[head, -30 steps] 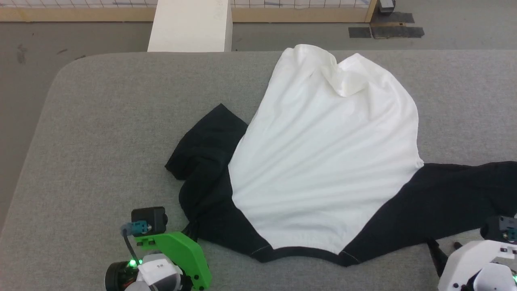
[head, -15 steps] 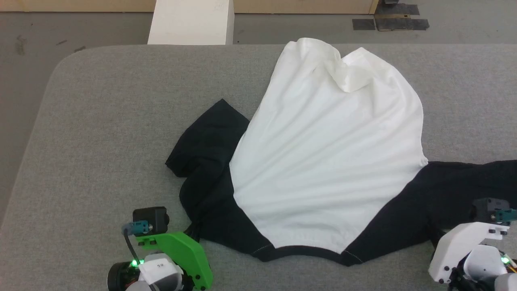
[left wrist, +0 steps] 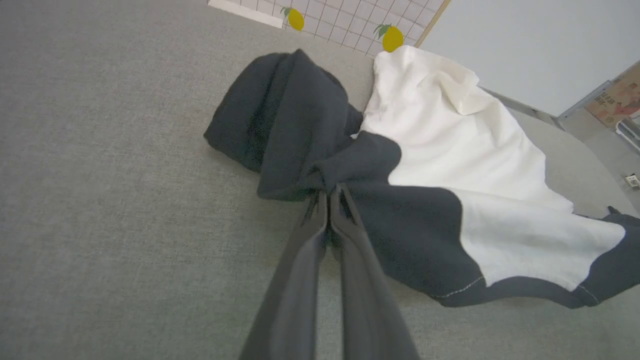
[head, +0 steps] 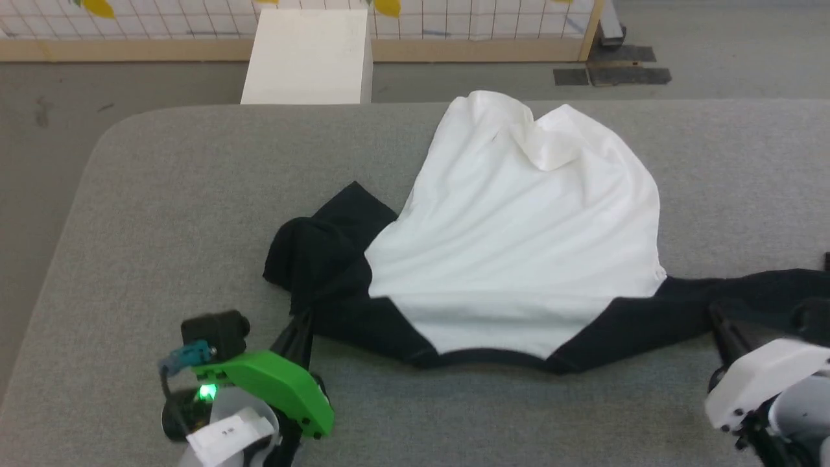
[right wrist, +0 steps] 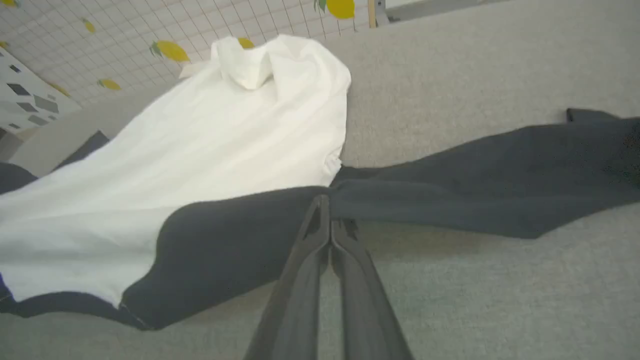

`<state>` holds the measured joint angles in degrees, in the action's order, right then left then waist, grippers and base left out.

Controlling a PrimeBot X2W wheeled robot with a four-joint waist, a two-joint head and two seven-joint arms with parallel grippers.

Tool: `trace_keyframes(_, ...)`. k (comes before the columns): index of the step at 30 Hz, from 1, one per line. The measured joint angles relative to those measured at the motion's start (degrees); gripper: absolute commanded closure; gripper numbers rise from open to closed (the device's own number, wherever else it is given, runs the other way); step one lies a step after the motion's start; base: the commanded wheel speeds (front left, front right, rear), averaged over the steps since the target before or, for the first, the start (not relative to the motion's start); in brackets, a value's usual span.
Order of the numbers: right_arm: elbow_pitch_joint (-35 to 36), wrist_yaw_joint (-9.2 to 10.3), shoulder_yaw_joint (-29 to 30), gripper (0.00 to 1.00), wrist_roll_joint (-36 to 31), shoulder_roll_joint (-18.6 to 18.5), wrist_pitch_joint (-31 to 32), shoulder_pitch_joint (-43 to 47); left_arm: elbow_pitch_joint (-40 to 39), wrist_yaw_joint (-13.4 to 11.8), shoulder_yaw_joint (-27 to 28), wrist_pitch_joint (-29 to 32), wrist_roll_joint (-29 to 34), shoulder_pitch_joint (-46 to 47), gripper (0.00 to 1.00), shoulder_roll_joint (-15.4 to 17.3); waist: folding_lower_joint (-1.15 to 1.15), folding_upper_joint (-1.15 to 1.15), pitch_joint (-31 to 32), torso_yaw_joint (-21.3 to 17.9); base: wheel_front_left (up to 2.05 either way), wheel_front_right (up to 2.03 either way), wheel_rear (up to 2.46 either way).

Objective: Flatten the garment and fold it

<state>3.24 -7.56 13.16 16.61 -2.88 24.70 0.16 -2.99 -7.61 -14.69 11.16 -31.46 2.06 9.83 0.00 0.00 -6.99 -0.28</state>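
No text, number or brand can be read in these pictures. In the head view, at the lower left of the frame, a small white label [head: 228, 432] sits on the left arm below its green bracket [head: 272, 386]. It carries a few dark marks, too small and blurred to read. In the left wrist view, a coloured poster [left wrist: 620, 97] shows at the right edge, and its print is too blurred to tell.

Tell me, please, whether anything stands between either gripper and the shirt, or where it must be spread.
Nothing visible does. The left gripper is shut on the shirt at its bunched black sleeve, the right gripper on black fabric by the other sleeve. The grey table around it shows no other thing.
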Motion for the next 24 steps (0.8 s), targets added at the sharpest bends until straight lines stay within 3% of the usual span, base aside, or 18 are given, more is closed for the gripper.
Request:
trace_keyframes(7, 12.52, 0.00, 0.21, 1.00, -4.08, -0.01, 5.47, -2.70, -8.01, 5.28, 1.24, 2.07, -7.12, 7.00, 1.00, -0.18, 0.00, 0.00, 1.28, -1.24, 0.00, 0.00, 0.00)
trace_keyframes(12, 15.67, 0.00, -2.91, 1.00, -6.41, -1.81, 12.56, -12.34, -10.68, 6.80, 2.31, 8.14, -12.66, 16.68, 1.00, -0.15, 0.00, 0.00, -0.11, -1.87, 0.00, 0.00, 0.00)
trace_keyframes(16, 13.60, 0.00, -5.26, 1.00, -6.02, -6.16, 17.06, -24.27, -8.99, 6.10, 5.12, 11.68, -15.26, 28.09, 1.00, 0.18, 0.00, 0.00, -2.69, -2.37, 0.00, 0.00, 0.00)
trace_keyframes(24, -0.44, 0.00, -10.22, 1.00, -6.35, -12.41, 18.25, -51.93, 2.87, 3.12, 9.28, 12.95, -14.67, 52.92, 1.00, 1.75, 0.01, 0.00, -10.74, -3.66, 0.00, 0.00, 0.00)
